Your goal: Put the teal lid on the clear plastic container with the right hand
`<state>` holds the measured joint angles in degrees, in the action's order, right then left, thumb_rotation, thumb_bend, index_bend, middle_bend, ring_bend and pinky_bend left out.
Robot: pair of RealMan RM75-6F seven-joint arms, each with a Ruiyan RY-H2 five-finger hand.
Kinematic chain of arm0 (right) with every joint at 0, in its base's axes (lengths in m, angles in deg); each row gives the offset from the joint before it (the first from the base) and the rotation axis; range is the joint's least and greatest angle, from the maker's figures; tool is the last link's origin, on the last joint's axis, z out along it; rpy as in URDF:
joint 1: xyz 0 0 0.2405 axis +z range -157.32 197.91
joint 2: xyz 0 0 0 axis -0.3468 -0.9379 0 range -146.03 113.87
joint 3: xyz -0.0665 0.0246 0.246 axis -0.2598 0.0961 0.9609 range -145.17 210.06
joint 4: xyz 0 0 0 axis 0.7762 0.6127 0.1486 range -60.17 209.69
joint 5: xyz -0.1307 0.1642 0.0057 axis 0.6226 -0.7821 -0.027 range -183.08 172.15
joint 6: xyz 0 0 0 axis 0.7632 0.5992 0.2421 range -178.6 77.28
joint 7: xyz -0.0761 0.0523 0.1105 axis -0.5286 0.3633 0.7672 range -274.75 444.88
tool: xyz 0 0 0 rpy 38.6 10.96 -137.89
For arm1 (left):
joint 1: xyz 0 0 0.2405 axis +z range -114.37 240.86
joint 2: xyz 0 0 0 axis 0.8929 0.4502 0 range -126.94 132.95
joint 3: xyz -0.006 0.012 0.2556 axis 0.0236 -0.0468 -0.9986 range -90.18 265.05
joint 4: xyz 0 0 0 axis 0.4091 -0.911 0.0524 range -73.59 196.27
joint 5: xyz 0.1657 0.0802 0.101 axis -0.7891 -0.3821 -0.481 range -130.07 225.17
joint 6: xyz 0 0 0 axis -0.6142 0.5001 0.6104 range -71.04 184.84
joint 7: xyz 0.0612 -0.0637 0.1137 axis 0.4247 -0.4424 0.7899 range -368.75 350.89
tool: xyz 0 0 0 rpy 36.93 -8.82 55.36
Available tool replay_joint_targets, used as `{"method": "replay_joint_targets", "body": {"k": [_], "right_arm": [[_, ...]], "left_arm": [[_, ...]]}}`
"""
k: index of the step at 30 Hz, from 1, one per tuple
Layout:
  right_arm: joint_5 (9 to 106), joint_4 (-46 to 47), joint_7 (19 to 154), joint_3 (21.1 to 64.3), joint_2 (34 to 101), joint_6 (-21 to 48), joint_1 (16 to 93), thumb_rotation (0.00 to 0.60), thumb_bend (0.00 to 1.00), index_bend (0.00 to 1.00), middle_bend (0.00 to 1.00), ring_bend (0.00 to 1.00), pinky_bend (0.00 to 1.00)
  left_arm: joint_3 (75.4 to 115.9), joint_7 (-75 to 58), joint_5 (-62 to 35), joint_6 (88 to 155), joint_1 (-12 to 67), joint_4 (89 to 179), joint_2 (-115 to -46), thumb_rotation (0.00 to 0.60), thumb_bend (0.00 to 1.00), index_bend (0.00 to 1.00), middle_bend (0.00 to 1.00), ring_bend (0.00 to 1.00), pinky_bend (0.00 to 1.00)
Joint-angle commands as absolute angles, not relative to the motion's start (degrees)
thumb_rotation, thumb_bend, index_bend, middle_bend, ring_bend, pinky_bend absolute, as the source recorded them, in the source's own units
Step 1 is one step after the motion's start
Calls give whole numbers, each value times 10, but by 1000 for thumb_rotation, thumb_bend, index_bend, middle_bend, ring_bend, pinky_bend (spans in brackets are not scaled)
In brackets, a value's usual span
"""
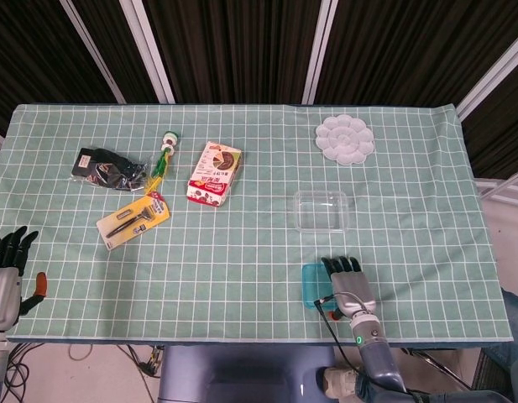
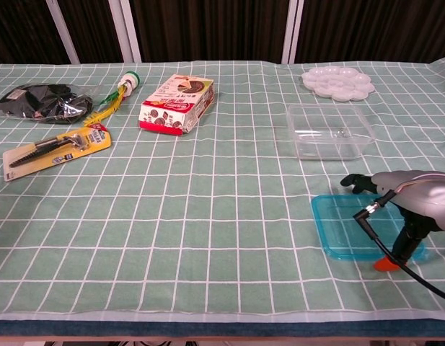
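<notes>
At the near edge the right hand lay palm-down over the teal lid, fingers stretched flat and gripping nothing that I could see, the lid flat on the cloth, the container apart behind.

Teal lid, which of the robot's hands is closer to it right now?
Right. The right hand is directly over the teal lid at the table's near right edge. The left hand is off the table's near left edge, well away from it.
</notes>
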<state>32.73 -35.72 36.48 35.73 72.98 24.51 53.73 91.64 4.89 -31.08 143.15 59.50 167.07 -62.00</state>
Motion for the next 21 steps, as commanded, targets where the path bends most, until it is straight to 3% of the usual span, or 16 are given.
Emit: {"method": "replay_joint_targets", "body": {"k": [1, 21], "right_arm": [[325, -358, 361, 360, 731, 245, 541, 600, 155, 0, 150, 0, 0], [282, -369, 339, 372, 728, 246, 563, 600, 155, 0, 163, 0, 0]], "left_arm": [[916, 49, -311, 1432, 595, 1671, -620, 600, 542, 85, 0, 0, 0], [916, 49, -310, 1431, 595, 1672, -619, 600, 542, 85, 0, 0, 0]]}}
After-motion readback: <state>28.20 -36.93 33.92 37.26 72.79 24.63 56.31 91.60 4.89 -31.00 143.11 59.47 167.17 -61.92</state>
